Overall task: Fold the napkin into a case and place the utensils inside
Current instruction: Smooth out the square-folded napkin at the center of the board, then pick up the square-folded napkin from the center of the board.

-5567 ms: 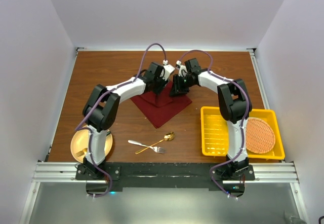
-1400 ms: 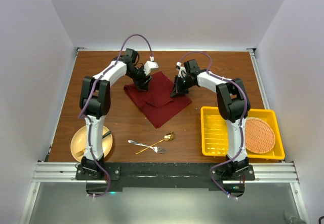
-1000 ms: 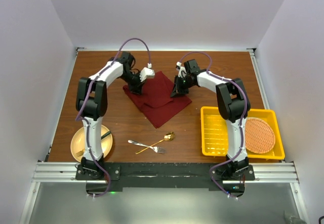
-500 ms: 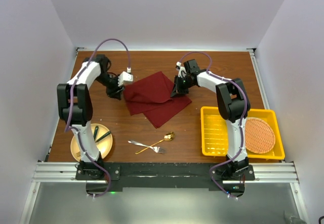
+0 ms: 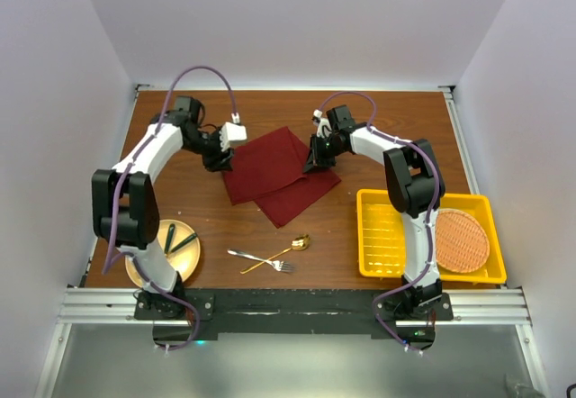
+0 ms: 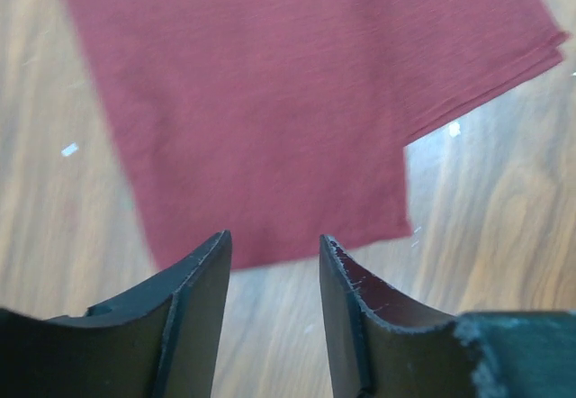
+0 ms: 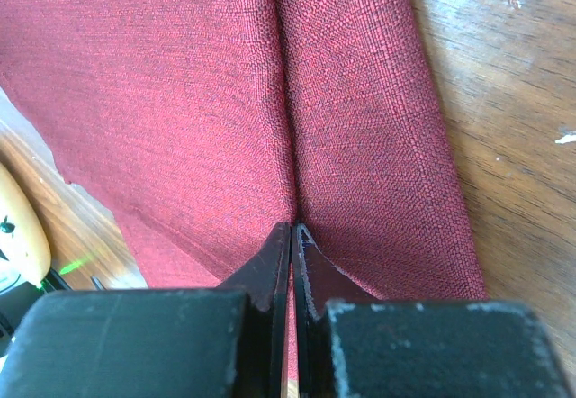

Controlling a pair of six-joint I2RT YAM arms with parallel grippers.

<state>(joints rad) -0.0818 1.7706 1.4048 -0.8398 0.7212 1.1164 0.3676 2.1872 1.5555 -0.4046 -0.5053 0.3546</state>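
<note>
The desk [image 5: 180, 209] carries the napkin [image 5: 274, 175] on its far half, about midway between the left and right edges. It lies partly folded, one layer skewed over another, not yet a narrow case. I judge it soft, light and limp. It should drape and slide on the wood rather than hold a crease by itself, so one side needs pinning while the other is lifted by a corner or a hem.

My right end effector [image 7: 291, 231] is closed at the napkin's right side, and a ridge of cloth runs into its tips, so it seems to pinch the fabric there. My left end effector [image 6: 274, 245] hangs over the napkin's left edge with its jaws a modest gap apart and nothing between them. The loose corner below it looks like the best place to take hold.

The yellow basket [image 5: 387, 236] sits at the near right corner and holds only a round orange mat [image 5: 462, 239]. The plate [image 5: 191, 256] at the near left corner holds green-handled cutlery [image 5: 171, 236].

The fork [image 5: 243, 255] and spoon [image 5: 300, 243] lie crossed by the near edge. They look stiff and slick, best gripped at mid-handle.
</note>
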